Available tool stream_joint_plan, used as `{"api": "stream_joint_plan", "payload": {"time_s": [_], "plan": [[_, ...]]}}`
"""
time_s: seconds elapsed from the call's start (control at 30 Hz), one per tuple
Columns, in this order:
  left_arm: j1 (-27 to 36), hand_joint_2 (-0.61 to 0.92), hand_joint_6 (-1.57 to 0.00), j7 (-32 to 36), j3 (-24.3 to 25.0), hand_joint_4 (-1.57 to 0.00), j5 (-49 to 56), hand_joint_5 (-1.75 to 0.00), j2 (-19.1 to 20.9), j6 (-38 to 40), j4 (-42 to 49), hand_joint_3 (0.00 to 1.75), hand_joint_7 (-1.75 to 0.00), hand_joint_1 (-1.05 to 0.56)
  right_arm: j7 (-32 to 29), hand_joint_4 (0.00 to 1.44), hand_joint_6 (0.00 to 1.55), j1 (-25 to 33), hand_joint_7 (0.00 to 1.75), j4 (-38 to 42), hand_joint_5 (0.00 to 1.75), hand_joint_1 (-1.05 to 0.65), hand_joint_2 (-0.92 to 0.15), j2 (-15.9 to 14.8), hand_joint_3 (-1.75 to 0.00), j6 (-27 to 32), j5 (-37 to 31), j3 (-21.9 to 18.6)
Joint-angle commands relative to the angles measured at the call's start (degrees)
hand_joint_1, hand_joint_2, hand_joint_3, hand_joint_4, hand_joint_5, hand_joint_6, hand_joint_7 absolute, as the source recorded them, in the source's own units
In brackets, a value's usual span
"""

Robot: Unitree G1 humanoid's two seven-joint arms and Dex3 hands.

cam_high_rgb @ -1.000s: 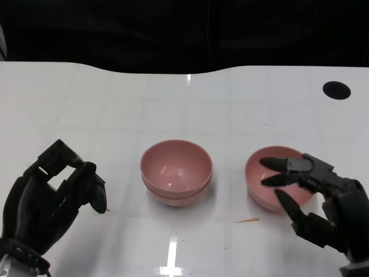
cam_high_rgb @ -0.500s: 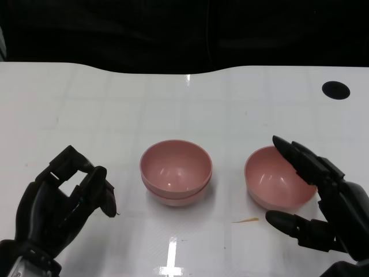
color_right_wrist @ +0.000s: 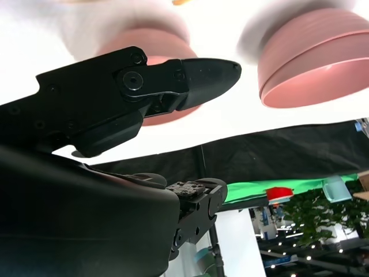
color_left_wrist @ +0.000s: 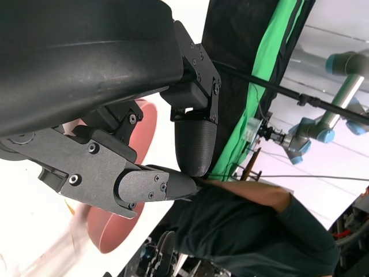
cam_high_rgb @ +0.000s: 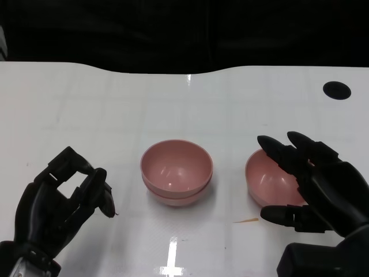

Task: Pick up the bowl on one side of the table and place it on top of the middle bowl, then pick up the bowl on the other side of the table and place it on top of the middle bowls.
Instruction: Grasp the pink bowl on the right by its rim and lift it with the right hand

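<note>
Head view: three round pink plastic bowls sit on the white table (cam_high_rgb: pixel 104 104). Two are nested as a middle stack (cam_high_rgb: pixel 176 172) at the centre; the third, a single side bowl (cam_high_rgb: pixel 271 179), stands at 3 o'clock from the stack, apart from it. The right hand (cam_high_rgb: pixel 314 184) is spread wide above the side bowl, fingers over its far rim, thumb at its near side; the fingers do not touch it, but whether the thumb does cannot be told. The left hand (cam_high_rgb: pixel 60 202), at 9 o'clock from the stack, has its fingers curled in, holding nothing. One black round hole (cam_high_rgb: pixel 336 89) lies at 2 o'clock.

Left wrist view: the curled fingers (color_left_wrist: pixel 144 182), two pink bowl shapes behind them, a person's dark sleeve (color_left_wrist: pixel 253 225).

Right wrist view: one finger (color_right_wrist: pixel 173 81) reaches across the side bowl; the stack lies beyond.
</note>
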Motion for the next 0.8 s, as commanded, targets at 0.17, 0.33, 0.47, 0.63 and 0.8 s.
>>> {"api": "stream_joint_plan", "payload": {"time_s": [0.17,0.33,0.47,0.63,0.8], "plan": [[-0.2,0.79,-0.66,-0.6,0.2,-0.95,0.4,-1.75,0.7,-1.0,0.5,0.56,-1.75,-0.21,0.5,0.2,0.27,-0.6,0.03,-0.9,0.04,-1.04,-0.92,-2.7,-0.26,2.6,-0.4,1.9],[-0.1,0.79,-0.66,-0.7,0.0,-0.95,0.6,-1.75,0.8,-1.1,0.3,0.56,-1.75,-0.22,1.3,0.23,0.29,-1.5,0.02,-0.8,0.05,-1.02,-0.92,-4.3,-0.24,4.3,-1.7,3.5],[0.2,0.79,-0.66,-0.3,-0.5,-0.96,1.7,-1.75,0.5,-1.7,-0.2,0.56,-1.75,-0.23,2.6,0.27,0.36,-3.4,0.05,0.9,0.05,-0.93,-0.92,-5.7,-0.24,5.5,-2.8,5.3],[0.2,0.79,-0.67,-0.3,-0.6,-0.96,1.9,-1.75,0.5,-1.8,-0.2,0.55,-1.75,-0.23,2.5,0.28,0.38,-3.8,0.04,1.0,0.05,-0.9,-0.92,-6.2,-0.23,6.1,-2.5,6.0],[0.0,0.79,-0.66,-0.3,-0.5,-0.96,1.2,-1.75,0.0,-1.7,0.1,0.55,-1.75,-0.21,0.2,0.32,0.42,-5.9,0.04,4.7,0.05,-0.89,-0.92,-6.1,-0.19,6.0,-2.9,7.5]]}}
